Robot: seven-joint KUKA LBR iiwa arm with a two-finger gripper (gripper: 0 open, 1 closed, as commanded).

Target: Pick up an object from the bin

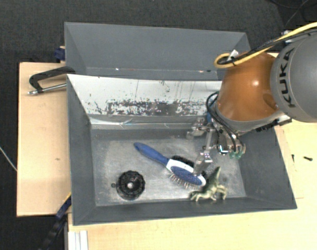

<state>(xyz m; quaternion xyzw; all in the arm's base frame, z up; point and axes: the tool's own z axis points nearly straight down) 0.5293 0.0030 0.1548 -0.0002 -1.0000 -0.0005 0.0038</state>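
Tool (202,166) is low in the bin (79,160), right side, just over the head of the blue-handled brush (166,162); a green toy lizard (209,190) lies just beside. I cannot tell whether the tool is open or closed. The brush lies on the bin floor, so I judge grasp and lift not yet done.

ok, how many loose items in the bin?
3: blue brush mid-floor, black round knob front left, green toy figure front right. The arm may hide more.

Scuffed grey metal bin (96,155); glossy blue plastic brush (166,164).
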